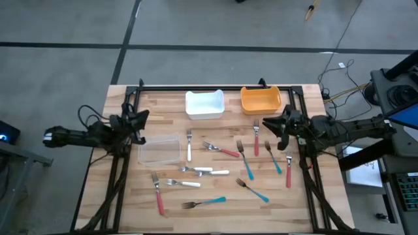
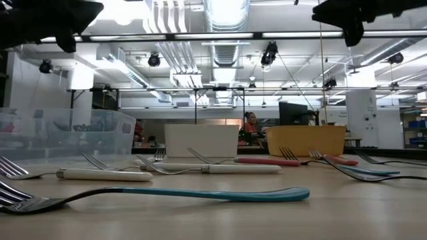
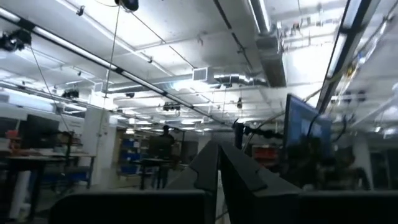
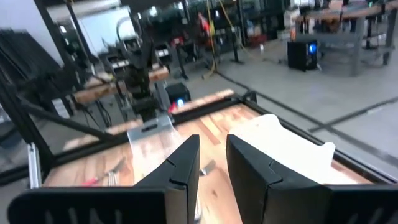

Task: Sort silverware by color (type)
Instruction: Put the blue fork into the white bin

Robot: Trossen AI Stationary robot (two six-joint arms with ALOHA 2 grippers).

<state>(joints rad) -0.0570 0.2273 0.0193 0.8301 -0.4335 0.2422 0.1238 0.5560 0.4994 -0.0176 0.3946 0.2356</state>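
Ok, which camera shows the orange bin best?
The high view: the orange bin shows whole from above, at the table's far edge. The low view shows only its side wall. Neither wrist view shows it clearly.

We see 2 bins (image 1: 205, 103) side by side at the table's (image 1: 130, 202) far edge, a 3rd bin (image 1: 159, 151) at left, silverware (image 1: 245, 159) scattered before them.

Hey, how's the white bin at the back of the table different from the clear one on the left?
The white bin is opaque; the clear bin is see-through, with the wood showing through it. The white bin sits at the table's back edge beside the orange bin, while the clear bin lies nearer the middle, next to a white-handled fork. Both are rectangular, and neither shows any silverware inside.
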